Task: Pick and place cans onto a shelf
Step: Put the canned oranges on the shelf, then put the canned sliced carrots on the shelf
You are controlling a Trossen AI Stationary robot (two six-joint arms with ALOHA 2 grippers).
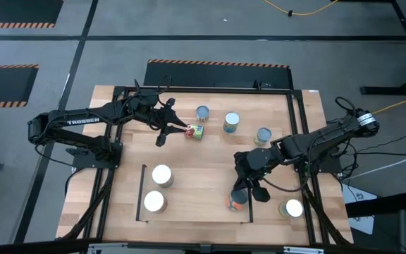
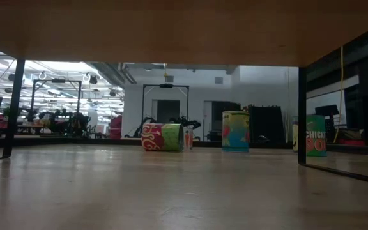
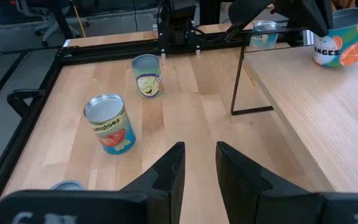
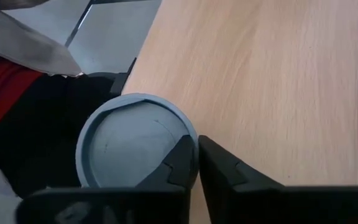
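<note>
While the right pincer (image 1: 249, 190) hangs over the shelf (image 1: 196, 194) with fingers nearly together, a can's wall is between them. The left pincer (image 1: 177, 128) stands apart beside a toppled can (image 1: 195, 132). Cans are likely rigid, smooth and slippery: grip mid-wall.
</note>
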